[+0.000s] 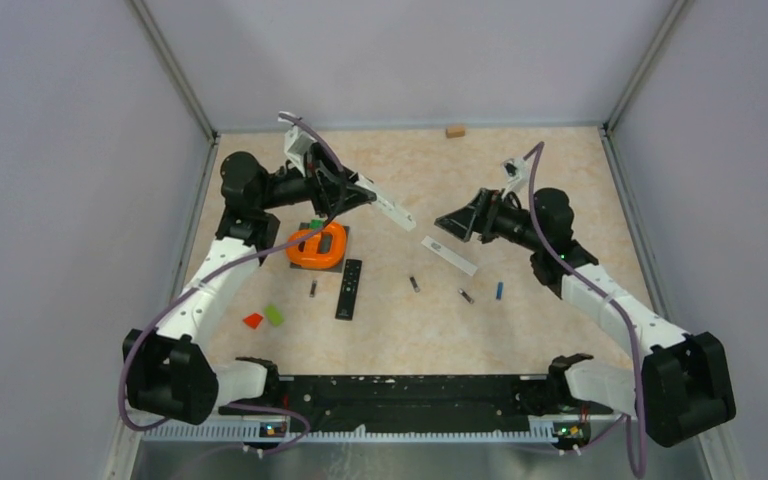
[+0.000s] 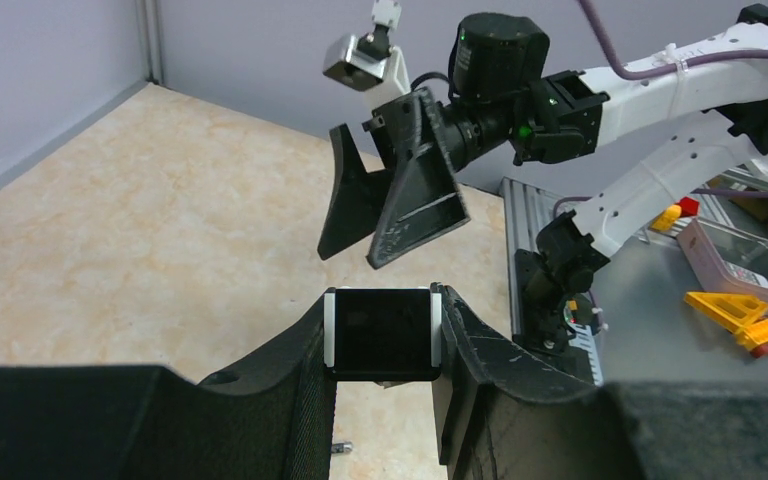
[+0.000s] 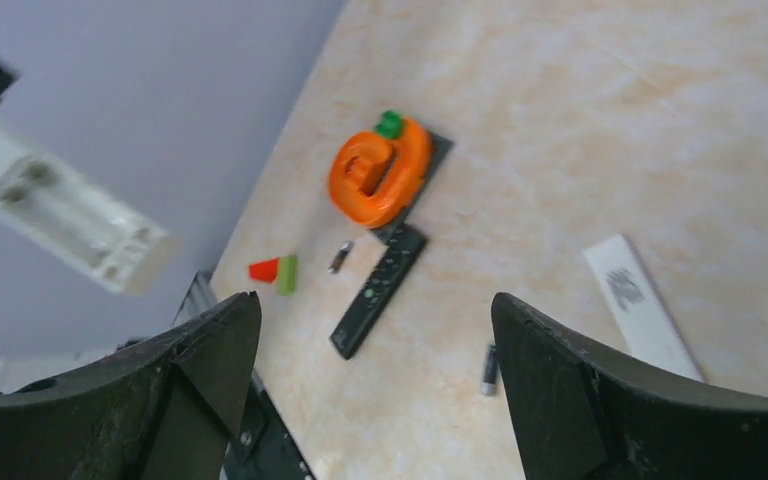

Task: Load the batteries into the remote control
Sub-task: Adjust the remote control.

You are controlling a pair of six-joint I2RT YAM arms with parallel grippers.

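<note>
My left gripper (image 1: 357,192) is shut on a white remote control (image 1: 388,207) and holds it raised above the table, pointing toward the right arm. The left wrist view shows the remote end-on (image 2: 382,333) between the fingers. In the right wrist view its open battery bay (image 3: 60,205) looks empty. My right gripper (image 1: 452,224) is open and empty, in the air just right of the remote's tip. Three dark batteries (image 1: 313,290) (image 1: 414,284) (image 1: 466,295) and a blue one (image 1: 500,291) lie on the table. The white battery cover (image 1: 449,255) lies below the right gripper.
A black remote (image 1: 349,288) lies on the table near an orange ring-shaped object (image 1: 318,245) on a dark pad. Red (image 1: 253,320) and green (image 1: 274,313) blocks lie front left. A small wooden block (image 1: 454,131) sits at the back edge.
</note>
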